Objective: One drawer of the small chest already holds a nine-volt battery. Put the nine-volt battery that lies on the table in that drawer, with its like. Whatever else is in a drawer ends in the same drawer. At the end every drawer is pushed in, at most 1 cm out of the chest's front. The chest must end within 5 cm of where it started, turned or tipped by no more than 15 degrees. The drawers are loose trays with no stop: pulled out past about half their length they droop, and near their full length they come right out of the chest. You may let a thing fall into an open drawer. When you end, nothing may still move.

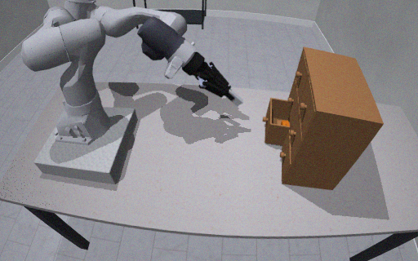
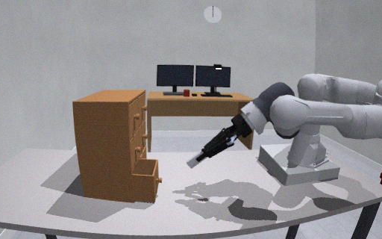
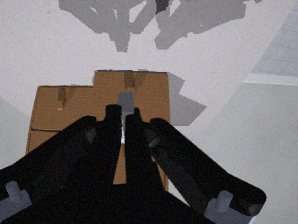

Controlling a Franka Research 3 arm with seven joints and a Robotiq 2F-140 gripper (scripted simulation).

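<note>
"How many drawers were there?"

"One chest (image 1: 344,90) (image 2: 104,149) (image 3: 55,112) stood on the worktop (image 1: 206,192) (image 2: 16,187) (image 3: 40,45), and I counted six knobs (image 1: 299,74) (image 2: 160,180) (image 3: 130,80) on its front. One bottom drawer (image 1: 277,134) (image 2: 145,187) (image 3: 150,95) stood out, pointing toward my base's side"

"And the batteries?"

"I saw one orange patch (image 1: 285,122) inside that open drawer, near the chest front. Whether it was one battery or two, I couldn't tell; it was too small to show which way its long axis ran"

"Your pincer (image 1: 236,98) (image 2: 195,161) (image 3: 126,103)?"

"Clenched on nothing, both fingertips together, slanting down toward the chest, well above the worktop and apart from the drawer"
</note>
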